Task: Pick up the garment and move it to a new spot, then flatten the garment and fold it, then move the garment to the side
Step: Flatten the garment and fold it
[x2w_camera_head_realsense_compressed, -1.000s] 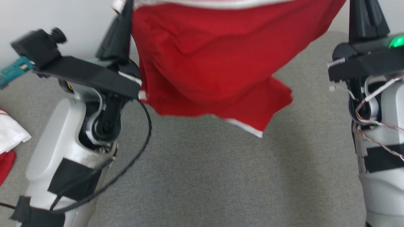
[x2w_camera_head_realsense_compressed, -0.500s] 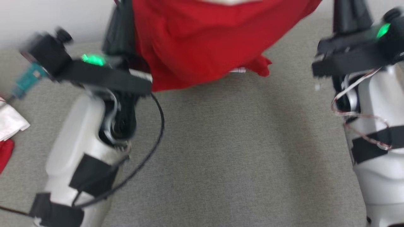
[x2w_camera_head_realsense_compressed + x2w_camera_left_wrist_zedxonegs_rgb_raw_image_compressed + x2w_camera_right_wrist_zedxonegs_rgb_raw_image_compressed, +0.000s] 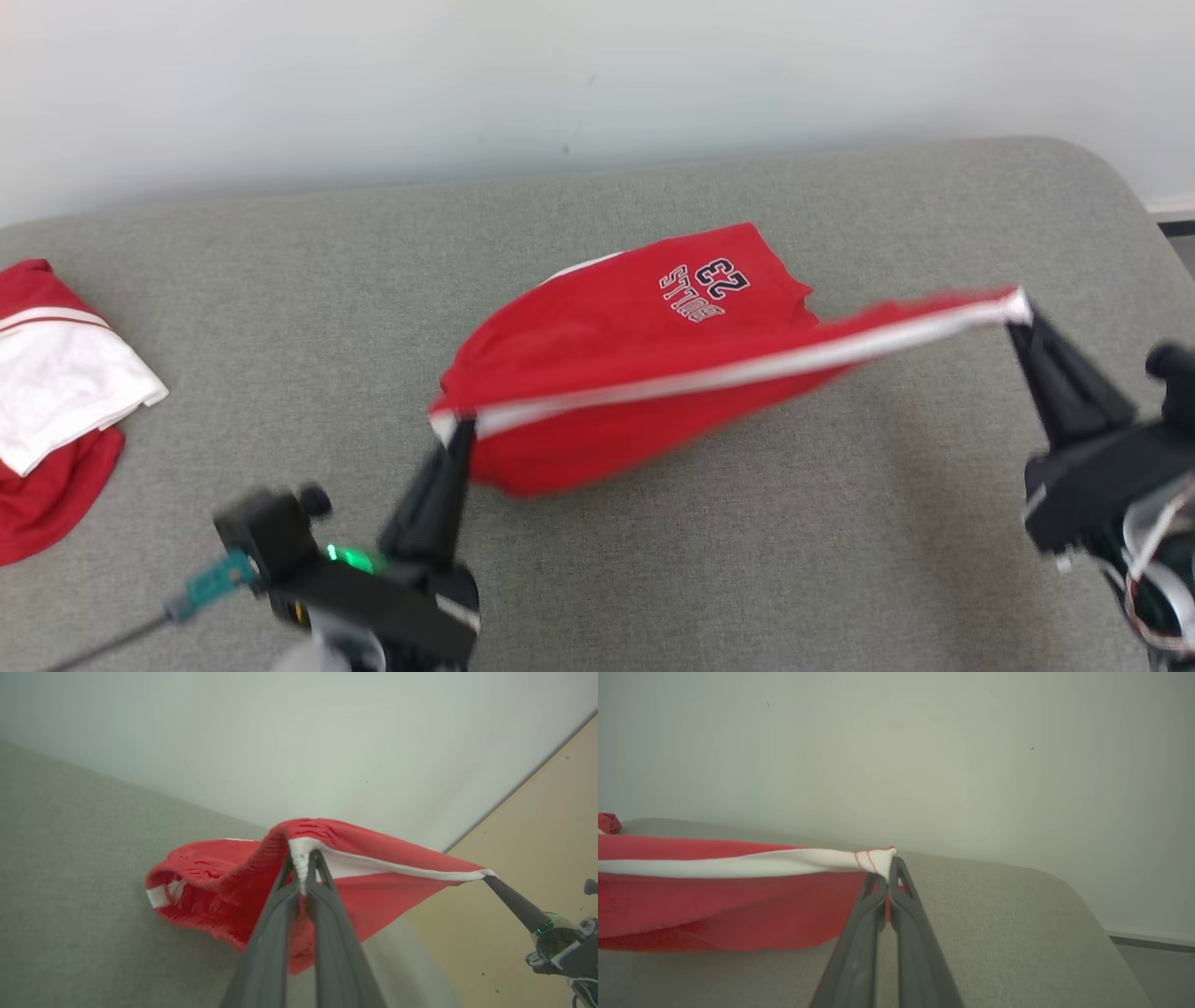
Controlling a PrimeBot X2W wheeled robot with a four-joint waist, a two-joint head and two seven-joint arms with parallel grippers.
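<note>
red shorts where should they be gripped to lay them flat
The two ends of the white band, one from each side. The left end effector and right end effector pinch those corners, so the band runs straight and the red shorts hang below it.

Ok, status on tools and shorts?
Both shut on shorts: left tool, right tool, opposite side stripe ends. Stretched between, low over couch. Far left, other garment, not in way.

Grey couch [image 3: 597,579] before pale wall [image 3: 597,84]
</note>
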